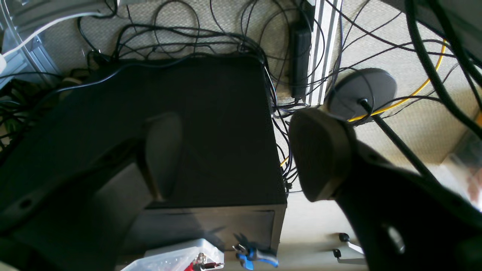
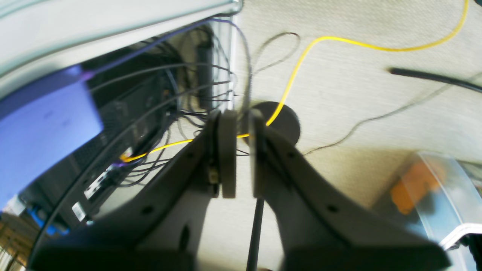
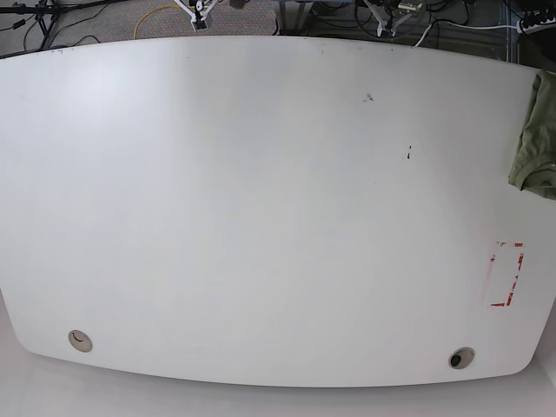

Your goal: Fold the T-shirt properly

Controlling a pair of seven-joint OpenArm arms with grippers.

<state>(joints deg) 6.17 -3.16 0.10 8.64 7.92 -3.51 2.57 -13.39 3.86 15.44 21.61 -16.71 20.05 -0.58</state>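
**Both arms off the surface, shirt at the far right edge**

From the base view I see the white surface [image 3: 261, 208] almost bare, with the T-shirt [image 3: 536, 139] bunched at its right edge, partly out of frame. A red-marked rectangle [image 3: 506, 274] sits nearer the front, below the shirt. My left gripper just shows at the top edge of that view.

My left gripper [image 1: 233, 154] is spread wide with nothing between its fingers, hanging over a black box [image 1: 211, 128] and tangled cables [image 1: 180, 34] on the floor. My right gripper [image 2: 240, 158] is clenched nearly together, grasping nothing, above carpet where a yellow cable [image 2: 297, 64] runs.
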